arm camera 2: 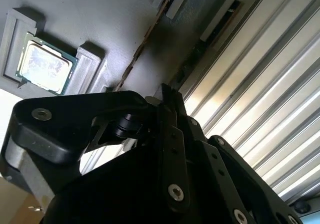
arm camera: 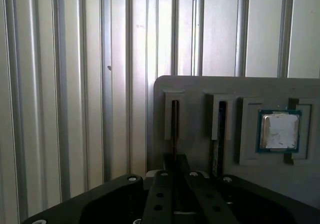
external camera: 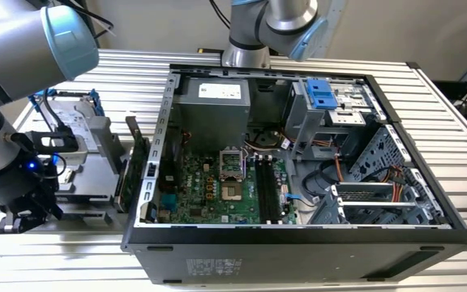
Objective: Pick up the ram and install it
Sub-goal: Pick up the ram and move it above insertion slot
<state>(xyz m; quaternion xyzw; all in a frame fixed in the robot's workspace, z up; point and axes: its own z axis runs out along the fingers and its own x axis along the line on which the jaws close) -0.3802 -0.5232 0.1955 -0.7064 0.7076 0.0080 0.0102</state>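
1. Where the arm (external camera: pixel 6 91) stands at the exterior view's left, the gripper (arm camera: pixel 176 160) hangs over a gray holder (arm camera: pixel 200 89). Its jaws are drawn close together; whether they pinch anything cannot be told.
2. The ram (arm camera: pixel 175 126) stands on edge in a holder slot, directly ahead of the gripper.
3. Beside it sit a second slotted stick (arm camera: pixel 221 121), then a processor chip (arm camera: pixel 279 130).
4. The open computer case (external camera: pixel 298 234) lies well apart, toward the exterior view's right.
5. Handling, as a judgement: the ram is light, thin, and stiff yet brittle. It is best pinched across its flat faces near mid-length, clear of the contacts.
6. Hidden: the ram's faces and lower edge sit inside the slot, and the gripper's body masks any contact. Whether the motherboard sockets (external camera: pixel 270 188) are empty is hard to make out.
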